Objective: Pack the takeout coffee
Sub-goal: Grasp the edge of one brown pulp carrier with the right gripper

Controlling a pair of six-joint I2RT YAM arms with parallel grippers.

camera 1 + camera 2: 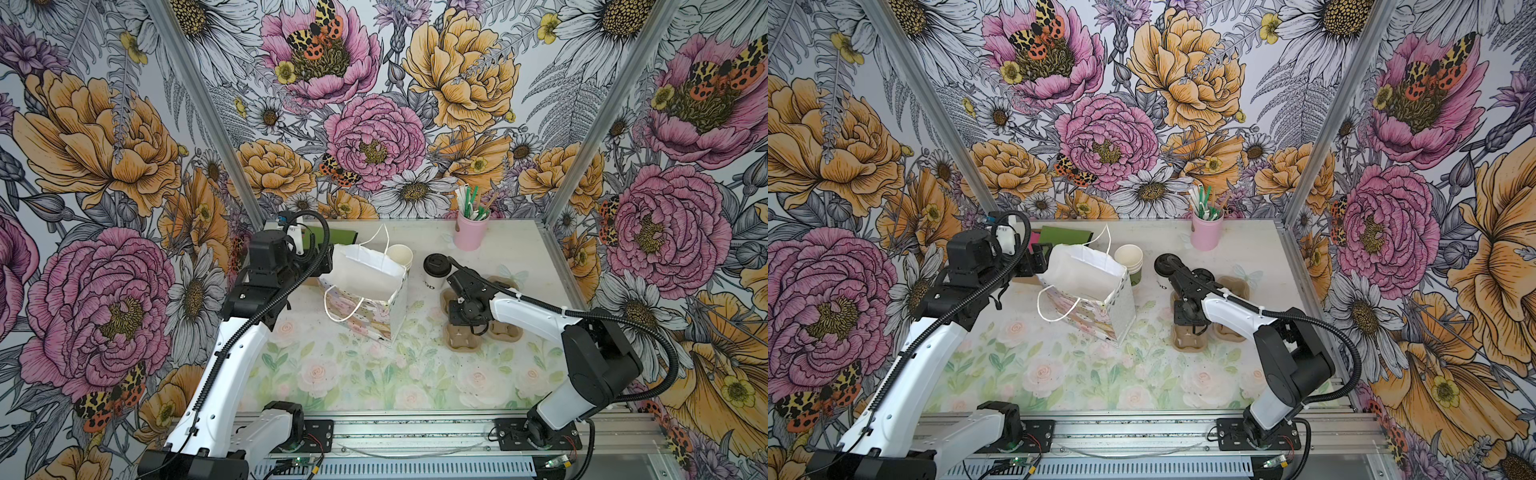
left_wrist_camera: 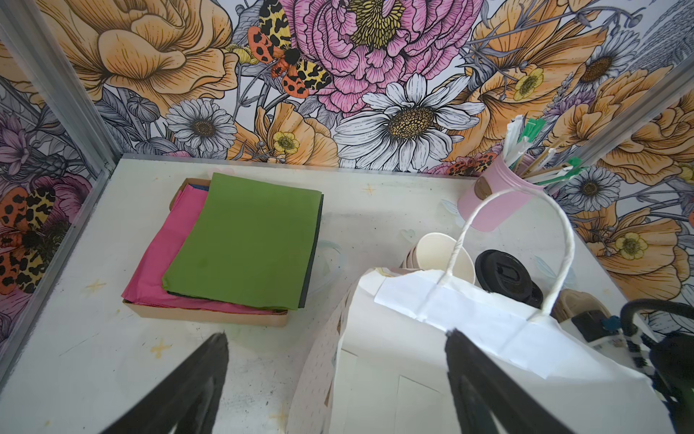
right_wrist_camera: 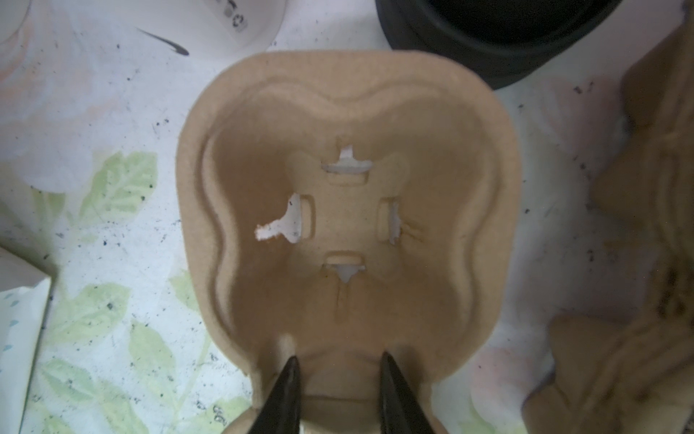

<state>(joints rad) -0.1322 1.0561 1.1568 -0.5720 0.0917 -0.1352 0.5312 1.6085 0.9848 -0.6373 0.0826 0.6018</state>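
The takeout coffee (image 1: 435, 271), a white cup with a black sip lid (image 2: 502, 275), stands upright right of the paper bag (image 1: 365, 276); its lower side (image 3: 210, 22) also shows in the right wrist view. The bag leans with its mouth agape. My left gripper (image 2: 336, 332) is open wide at the bag's left rim (image 1: 326, 262). One finger (image 2: 210, 360) is outside the bag and the other (image 2: 465, 360) is above its rim. My right gripper (image 3: 340, 360) points down onto a brown pulp cup carrier (image 3: 345, 188) just right of the coffee. Its jaws stand narrowly apart over the carrier's neck.
A stack of lidless cups (image 1: 401, 255) stands behind the bag. Loose black lids (image 3: 488, 37) lie beside the carrier, and more pulp carriers (image 3: 638, 263) lie to its right. A pink tin of straws (image 1: 471, 230) is at the back. A tray of green and pink napkins (image 2: 244, 240) sits back left.
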